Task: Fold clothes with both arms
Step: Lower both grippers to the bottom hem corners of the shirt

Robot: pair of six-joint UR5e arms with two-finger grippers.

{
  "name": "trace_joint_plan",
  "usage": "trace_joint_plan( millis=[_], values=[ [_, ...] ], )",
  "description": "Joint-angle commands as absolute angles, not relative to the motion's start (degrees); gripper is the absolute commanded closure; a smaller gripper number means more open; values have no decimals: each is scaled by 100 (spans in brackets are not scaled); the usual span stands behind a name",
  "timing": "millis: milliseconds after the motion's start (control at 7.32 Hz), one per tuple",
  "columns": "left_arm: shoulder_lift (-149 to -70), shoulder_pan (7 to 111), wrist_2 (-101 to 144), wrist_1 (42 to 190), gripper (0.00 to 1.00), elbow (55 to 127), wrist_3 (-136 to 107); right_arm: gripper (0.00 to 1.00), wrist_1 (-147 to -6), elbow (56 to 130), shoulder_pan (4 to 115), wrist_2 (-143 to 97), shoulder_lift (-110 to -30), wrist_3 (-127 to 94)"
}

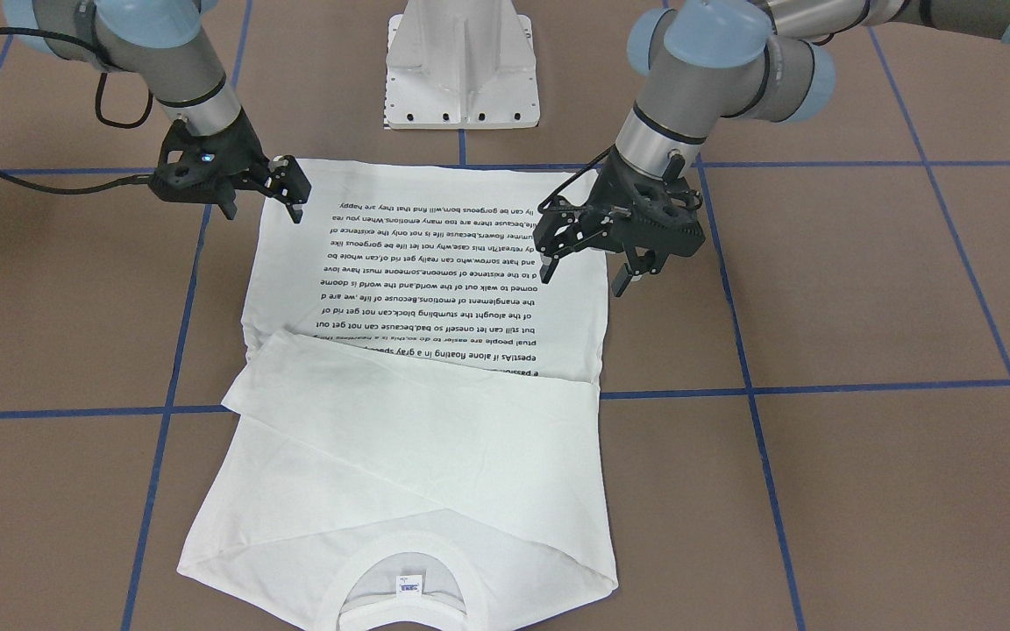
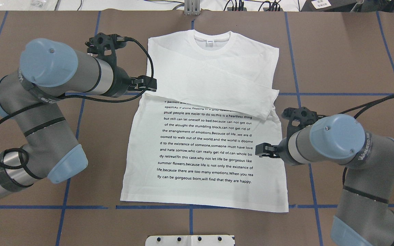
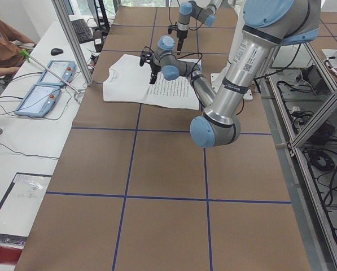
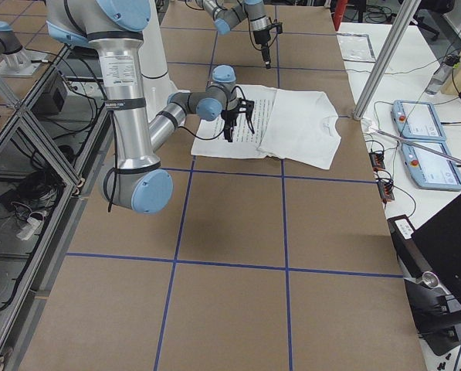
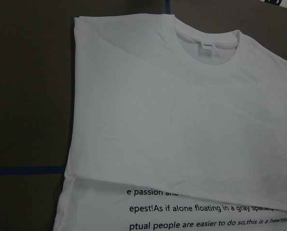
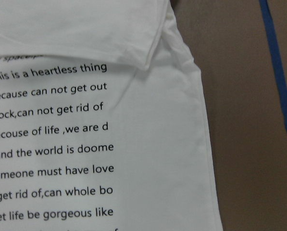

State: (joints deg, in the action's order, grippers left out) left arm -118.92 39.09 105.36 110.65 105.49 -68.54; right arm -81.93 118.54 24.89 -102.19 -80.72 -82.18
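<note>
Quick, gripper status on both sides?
Left gripper: open, holding nothing.
Right gripper: open, holding nothing.

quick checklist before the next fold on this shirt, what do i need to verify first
1. Left gripper jaws apart, holding nothing: ok.
2. Right gripper jaws apart, holding nothing: ok.
3. Shirt lying flat, text side up: ok.
4. Sleeve folded across the chest: ok.
5. Other sleeve tucked flat beneath it: cannot tell.
6. Hem straight, no bunching: ok.
</note>
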Motion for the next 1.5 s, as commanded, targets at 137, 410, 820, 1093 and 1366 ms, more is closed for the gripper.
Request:
trace_joint_plan(
  millis=[137, 410, 820, 1093, 1366],
  values=[
    [-11830, 3858, 10503, 11048, 1, 10679, -6891, 1, -7745, 11865, 1645, -9704, -8515, -8990],
    [-11830, 3850, 10512, 11057, 1, 10635, -6856, 1, -7752, 11892, 1382, -9607, -8665, -9183],
    [-11865, 3850, 10521, 11057, 1, 10617, -6838, 1, -7743, 11944, 1160, -9536, -8859, -9369],
    [-11883, 3850, 10529, 11057, 1, 10617, -6829, 2, -7743, 11953, 1090, -9545, -8877, -9369],
    [-11874, 3850, 10529, 11065, 1, 10617, -6820, 7, -7752, 11909, 1055, -9545, -8886, -9369]
  ],
)
